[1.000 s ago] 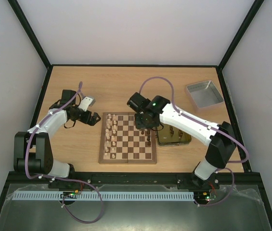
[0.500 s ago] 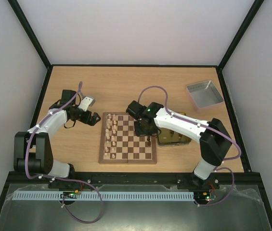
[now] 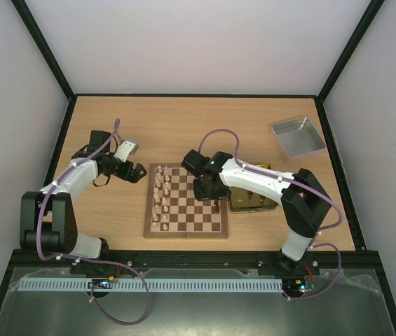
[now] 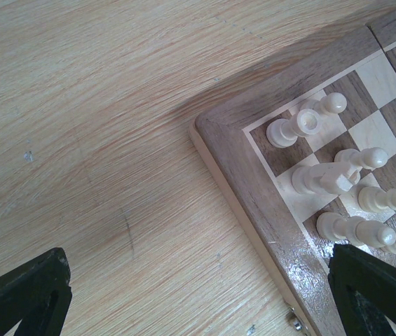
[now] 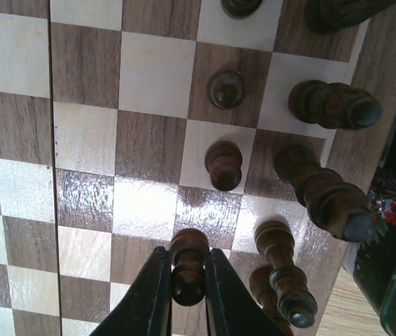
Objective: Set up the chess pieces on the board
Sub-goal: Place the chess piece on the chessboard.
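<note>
The board (image 3: 186, 203) lies mid-table, with cream chess pieces (image 3: 161, 196) along its left columns and dark chess pieces (image 3: 217, 204) at its right edge. My right gripper (image 3: 209, 189) is over the board's right part. In the right wrist view it (image 5: 188, 280) is shut on a dark pawn (image 5: 189, 269), low over a square, beside other dark pawns (image 5: 223, 164) and taller dark pieces (image 5: 327, 203). My left gripper (image 3: 139, 173) is open and empty over bare table left of the board. Its wrist view (image 4: 198, 301) shows the board's corner (image 4: 254, 175) and cream pieces (image 4: 303, 126).
A shiny gold tin (image 3: 255, 201) with dark pieces in it stands right of the board, partly under my right arm. A silver-grey tray (image 3: 297, 136) sits at the back right. A small white plate is fixed on my left wrist.
My right gripper has moved down over the board's right side, its arm folding in. The left arm has not moved.
</note>
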### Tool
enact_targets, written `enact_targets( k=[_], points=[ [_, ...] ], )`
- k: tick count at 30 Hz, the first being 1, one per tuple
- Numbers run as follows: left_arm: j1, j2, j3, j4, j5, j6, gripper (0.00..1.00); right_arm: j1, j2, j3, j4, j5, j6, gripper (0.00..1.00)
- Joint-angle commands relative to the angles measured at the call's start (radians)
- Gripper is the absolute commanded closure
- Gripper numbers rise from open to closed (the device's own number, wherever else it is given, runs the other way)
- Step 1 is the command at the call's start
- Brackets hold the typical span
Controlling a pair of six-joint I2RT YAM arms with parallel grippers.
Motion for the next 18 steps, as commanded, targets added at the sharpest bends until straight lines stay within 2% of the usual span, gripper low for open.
enact_targets(
  k=[1, 18],
  points=[
    [-0.005, -0.003, -0.01, -0.006, 0.007, 0.008, 0.0, 0.009, 0.014, -0.007, 0.013, 0.007, 0.005, 0.91],
    [-0.005, -0.005, -0.01, -0.005, 0.012, 0.01, 0.0, 0.008, 0.034, -0.015, 0.011, 0.007, 0.009, 0.91]
  ],
)
